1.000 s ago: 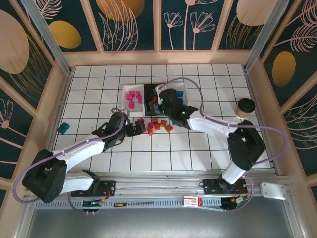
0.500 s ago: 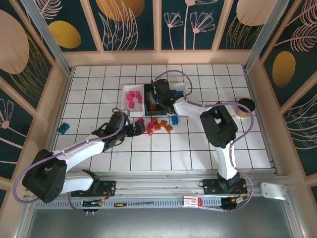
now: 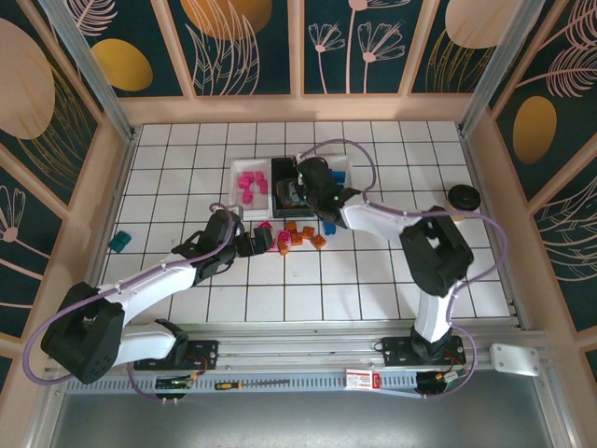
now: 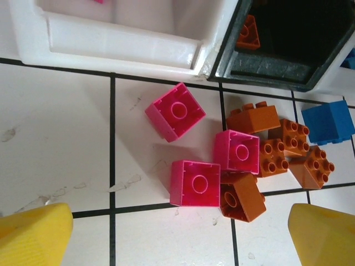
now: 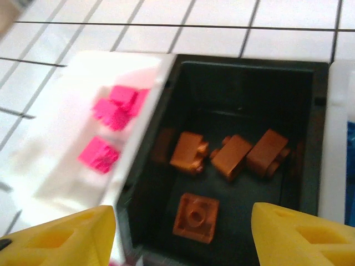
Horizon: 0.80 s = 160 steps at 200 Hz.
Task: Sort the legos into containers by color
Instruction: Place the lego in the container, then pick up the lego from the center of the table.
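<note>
- Left gripper [image 4: 180,235]: fingers wide apart, empty, low over the tile, just short of the loose legos [image 4: 195,183]: three pink, several orange, one blue brick [image 4: 327,123].
- Right gripper [image 5: 183,238]: jaws apart, empty, above the black tray [image 5: 244,75], which holds orange bricks [image 5: 195,217].
- White tray [image 5: 61,188] beside it: pink bricks [image 5: 99,152] inside.

Lab booth: tiled floor [image 3: 373,271], patterned walls [image 3: 252,47]

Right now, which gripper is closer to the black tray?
Right. The right gripper hovers over the black tray; the left gripper sits short of it, above loose legos.
</note>
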Each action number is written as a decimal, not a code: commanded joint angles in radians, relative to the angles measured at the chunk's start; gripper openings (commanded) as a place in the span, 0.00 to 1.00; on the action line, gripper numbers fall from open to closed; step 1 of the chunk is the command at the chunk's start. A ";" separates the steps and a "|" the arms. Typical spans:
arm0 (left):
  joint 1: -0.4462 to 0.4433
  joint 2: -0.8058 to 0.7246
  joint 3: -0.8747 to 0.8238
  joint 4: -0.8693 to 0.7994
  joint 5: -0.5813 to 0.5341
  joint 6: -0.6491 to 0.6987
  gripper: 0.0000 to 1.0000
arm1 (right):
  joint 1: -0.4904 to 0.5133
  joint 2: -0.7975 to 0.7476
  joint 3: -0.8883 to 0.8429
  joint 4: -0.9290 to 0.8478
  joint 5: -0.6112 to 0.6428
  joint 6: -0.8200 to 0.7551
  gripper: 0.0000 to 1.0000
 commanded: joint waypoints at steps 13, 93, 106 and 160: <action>-0.006 -0.070 0.023 -0.055 -0.097 -0.004 0.99 | 0.122 -0.163 -0.195 0.056 0.035 0.071 0.66; -0.006 -0.110 -0.007 -0.053 -0.124 -0.025 0.99 | 0.274 -0.153 -0.402 0.177 0.066 0.239 0.65; -0.006 -0.110 -0.008 -0.054 -0.116 -0.027 0.99 | 0.280 -0.126 -0.395 0.192 0.078 0.238 0.63; -0.006 -0.127 -0.020 -0.062 -0.117 -0.025 0.99 | 0.278 -0.027 -0.322 0.148 0.132 0.205 0.52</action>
